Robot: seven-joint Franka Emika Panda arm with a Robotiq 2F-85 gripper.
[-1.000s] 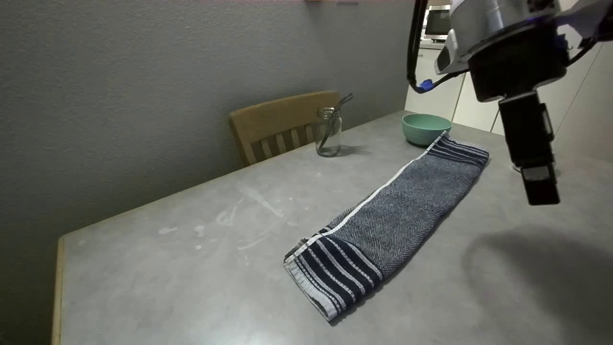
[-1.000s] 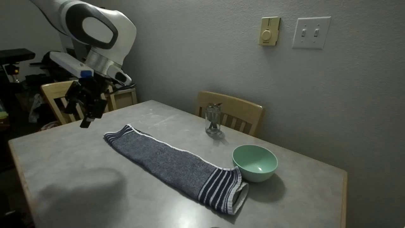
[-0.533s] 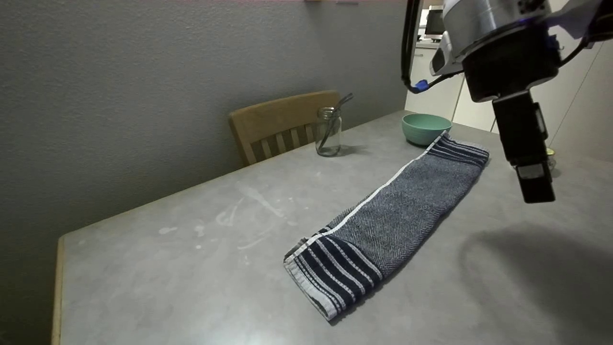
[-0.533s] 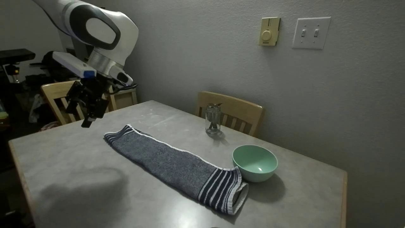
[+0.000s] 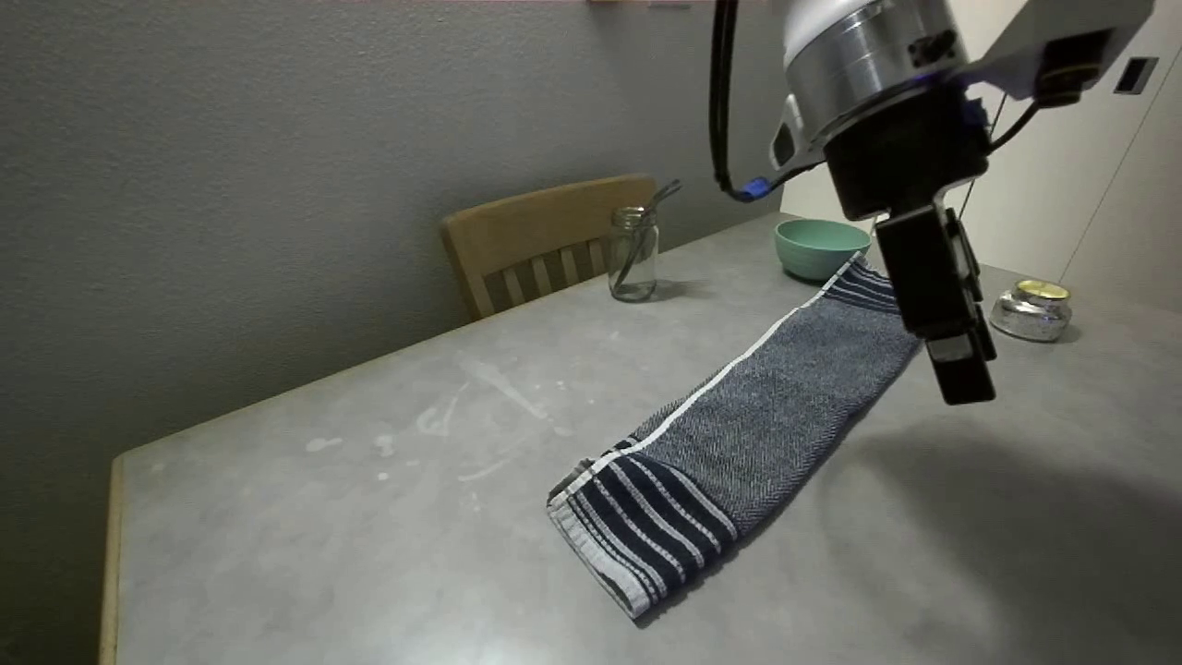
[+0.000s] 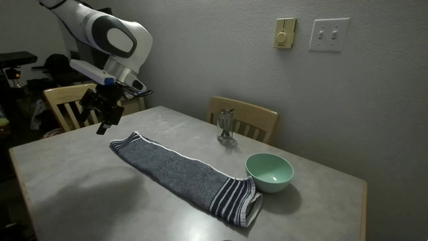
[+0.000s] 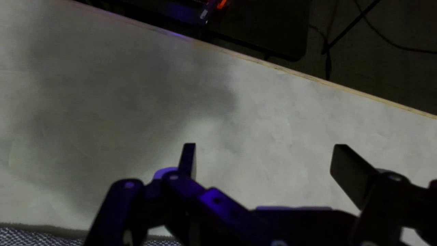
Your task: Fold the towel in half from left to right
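The towel is a long dark grey-blue cloth with white stripes at both ends and a pale line along one edge. It lies on the table in both exterior views (image 5: 776, 397) (image 6: 174, 167). The layers part slightly at its end by the bowl. In the wrist view only a strip of the towel (image 7: 34, 237) shows at the bottom left. My gripper (image 7: 265, 147) is open and empty, its fingers wide apart over bare table. In an exterior view the gripper (image 6: 92, 124) is above the table near the towel's far striped end, apart from the cloth.
A green bowl (image 6: 269, 172) stands right by one towel end. A glass jar with utensils (image 5: 633, 259) stands near the chair (image 5: 545, 231) and wall. A silver jar with a yellow top (image 5: 1031, 312) is beyond the gripper. The table's wooden edge (image 7: 290, 71) crosses the wrist view.
The gripper has moved toward the towel, leftward in an exterior view and slightly rightward in an exterior view from elsewhere. The silver jar is now in full view. The towel has not moved.
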